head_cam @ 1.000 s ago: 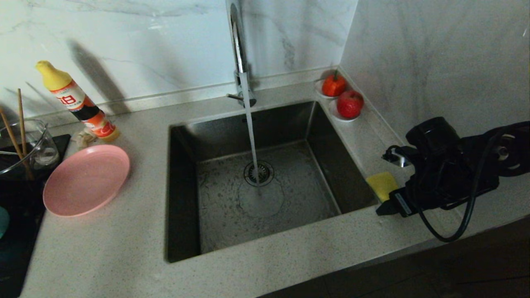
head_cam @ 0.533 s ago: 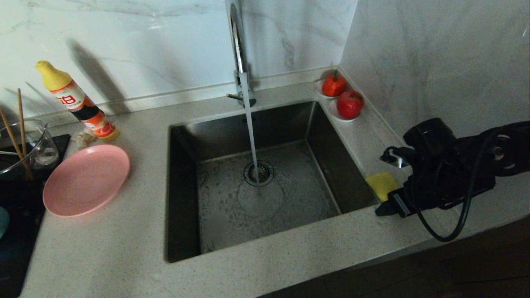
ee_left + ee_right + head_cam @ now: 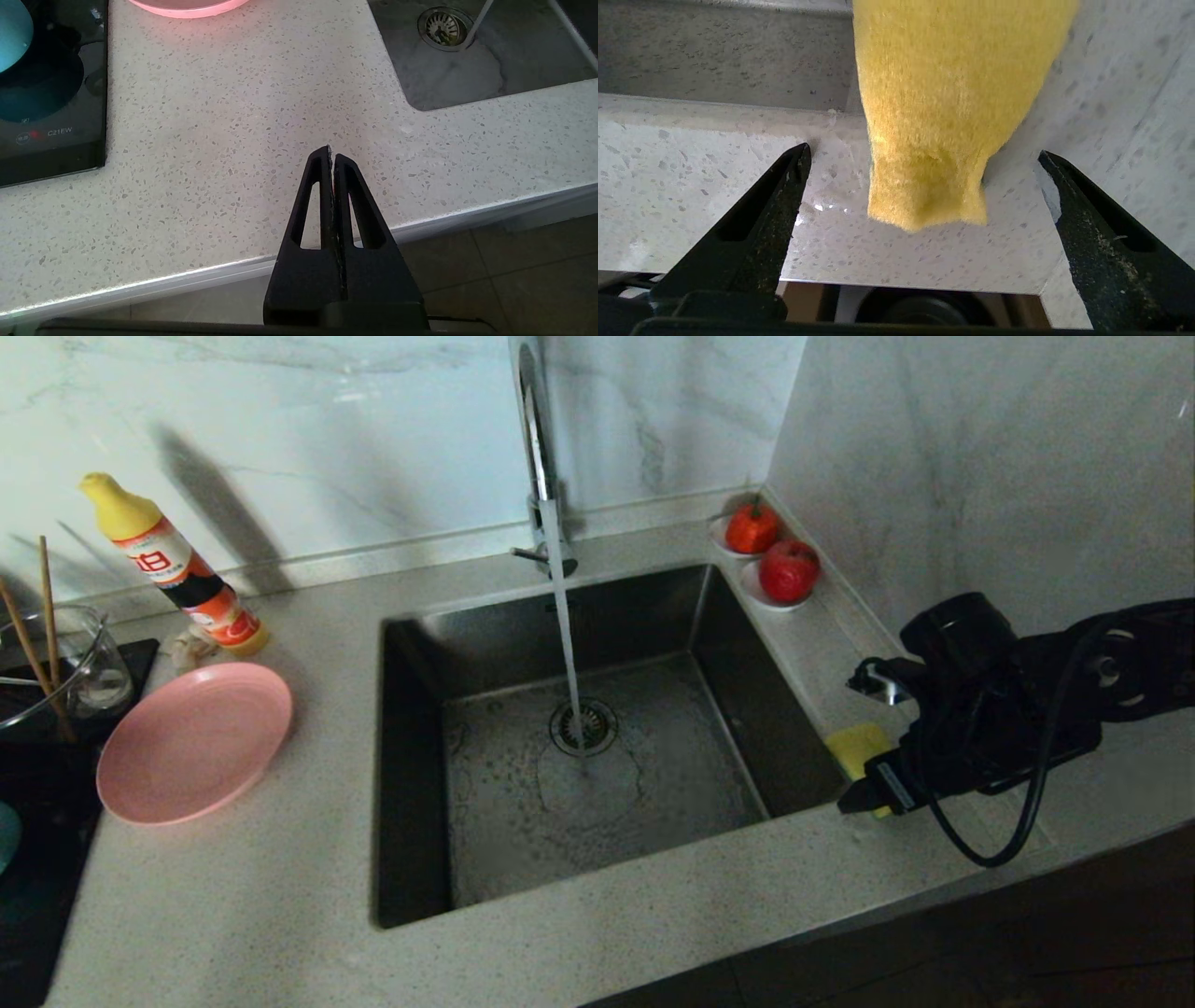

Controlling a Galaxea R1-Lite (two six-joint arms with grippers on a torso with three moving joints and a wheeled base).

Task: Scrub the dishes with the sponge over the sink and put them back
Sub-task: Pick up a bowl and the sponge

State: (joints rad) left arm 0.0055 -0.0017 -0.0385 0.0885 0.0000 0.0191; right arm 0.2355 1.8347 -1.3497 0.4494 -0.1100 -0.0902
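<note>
Right gripper (image 3: pixel 924 158) edged closer over the sponge (image 3: pixel 854 747) beside the sink (image 3: pixel 411 775), jaws wide apart straddling it in wrist view only, left gripper (image 3: pixel 331 154) closed, parked, pink plate (image 3: pixel 194 742) on counter.

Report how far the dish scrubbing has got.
Done: nothing on the dishes; only the tap runs into the sink. The pink plate sits untouched on the counter, the teal bowl on the black cooktop. In hand: the right hand is open around the sponge by the sink's edge, not yet gripping. The left hand is shut, idle. Left: grasping, scrubbing both dishes, returning them.
</note>
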